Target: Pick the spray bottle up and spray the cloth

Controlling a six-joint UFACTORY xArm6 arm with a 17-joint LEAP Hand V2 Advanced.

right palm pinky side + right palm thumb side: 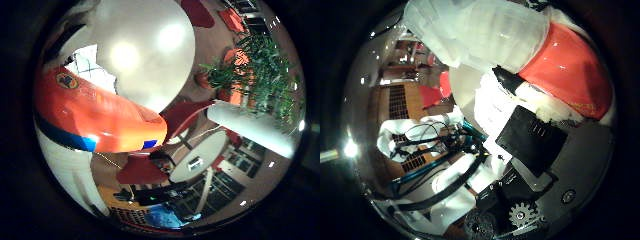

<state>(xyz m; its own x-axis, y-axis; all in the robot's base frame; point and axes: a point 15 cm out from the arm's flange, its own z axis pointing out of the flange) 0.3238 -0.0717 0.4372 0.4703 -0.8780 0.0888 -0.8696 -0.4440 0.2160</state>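
Note:
The spray bottle fills much of both palm views, so it is close against the palm. In the little finger side view its orange label (100,110) and white body (150,40) show. In the thumb side view its white ribbed part (490,35) and red-orange label (565,60) show. My right hand (530,140) shows as black and white fingers curled against the bottle's side. I see a white cloth in the little finger side view.
Beyond the bottle the little finger side view shows the room: a green plant (255,65), red chairs (180,120) and a small round white table (195,160). The thumb side view shows wooden furniture (405,100) far off.

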